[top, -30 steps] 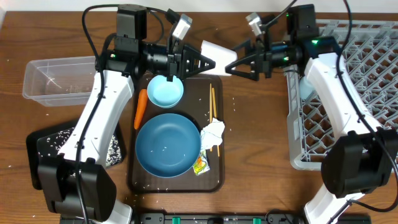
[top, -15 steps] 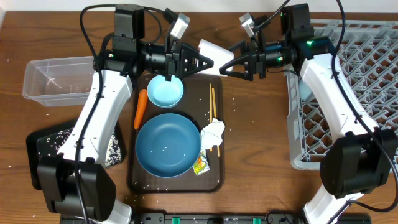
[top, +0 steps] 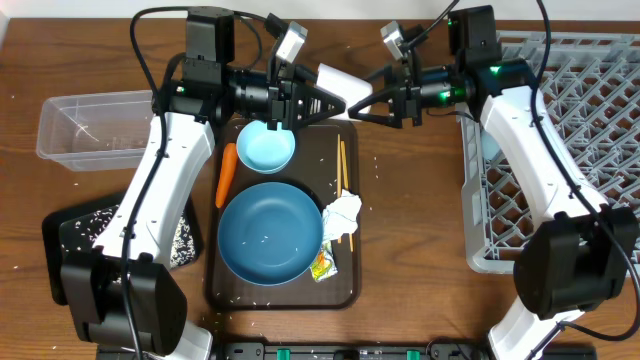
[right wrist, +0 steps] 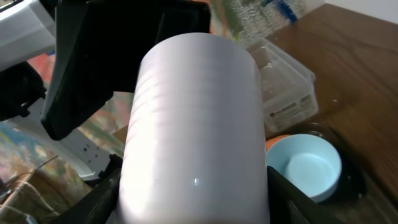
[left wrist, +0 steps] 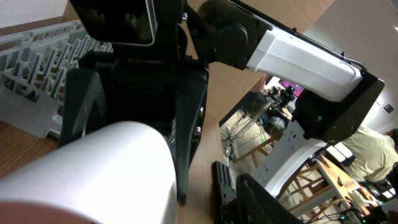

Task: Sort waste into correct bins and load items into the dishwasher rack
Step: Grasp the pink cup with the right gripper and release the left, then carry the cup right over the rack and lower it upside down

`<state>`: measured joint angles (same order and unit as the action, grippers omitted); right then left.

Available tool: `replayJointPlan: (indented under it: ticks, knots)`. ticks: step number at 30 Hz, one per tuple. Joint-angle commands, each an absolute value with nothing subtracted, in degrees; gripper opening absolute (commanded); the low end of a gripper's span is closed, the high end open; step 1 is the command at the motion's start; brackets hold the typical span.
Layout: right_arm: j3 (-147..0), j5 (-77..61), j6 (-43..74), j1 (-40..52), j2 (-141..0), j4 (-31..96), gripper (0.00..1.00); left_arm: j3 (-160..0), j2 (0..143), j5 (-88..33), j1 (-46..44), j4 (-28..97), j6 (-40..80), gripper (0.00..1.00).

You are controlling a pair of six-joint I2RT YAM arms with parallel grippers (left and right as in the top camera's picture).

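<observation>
Plainly little is finished; judged from the overhead view, the work is at a hand-over of the pink cup, which hangs in the air at about 12 o'clock above the table, lying on its side between the two arms; the left gripper is opening to let go of it on the 9 o'clock side, while the right gripper grips it from 3 o'clock, one finger on either flank of the cup; the dishwasher rack at 3 o'clock looks all but bare; loose rice lies in the black tray at 8 o'clock, with stray grains on the table; the clear tub at 10 o'clock looks empty; on the serving tray at centre lie the carrot, napkin, wrapper, chopsticks, large blue plate and small pale-blue bowl, all yet to be moved.
</observation>
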<state>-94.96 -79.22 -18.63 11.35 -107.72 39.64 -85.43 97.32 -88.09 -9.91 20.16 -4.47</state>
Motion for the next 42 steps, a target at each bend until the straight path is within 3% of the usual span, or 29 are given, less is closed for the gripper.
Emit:
replayJointPlan:
  ticks: [1, 19, 29, 36, 42]
  knots:
    - [-94.78, -77.32, -18.44, 9.54, -107.26, 39.64, 0.39, -86.21, 97.43, -88.9, -9.93, 20.03, -4.8, 0.41]
    - [-94.78, -83.07, -16.84, -0.89, -107.24, 41.87, 0.35, -86.21, 97.43, -84.2, -9.93, 20.47, -4.8, 0.41]
    - [-94.83, -51.42, -8.56, -2.98, -103.85, 47.22, 0.39, -86.19, 97.43, -73.71, -9.93, 22.65, -4.8, 0.41]
    - [-96.36, -34.17, -1.69, -4.86, -97.65, 51.33, 0.41, -86.11, 97.43, -59.66, -9.93, 30.24, -4.82, 0.41]
    - [-99.57, -21.3, 0.86, -5.82, -94.32, 59.18, 0.42, -86.08, 97.43, -54.43, -9.93, 33.5, -4.82, 0.41]
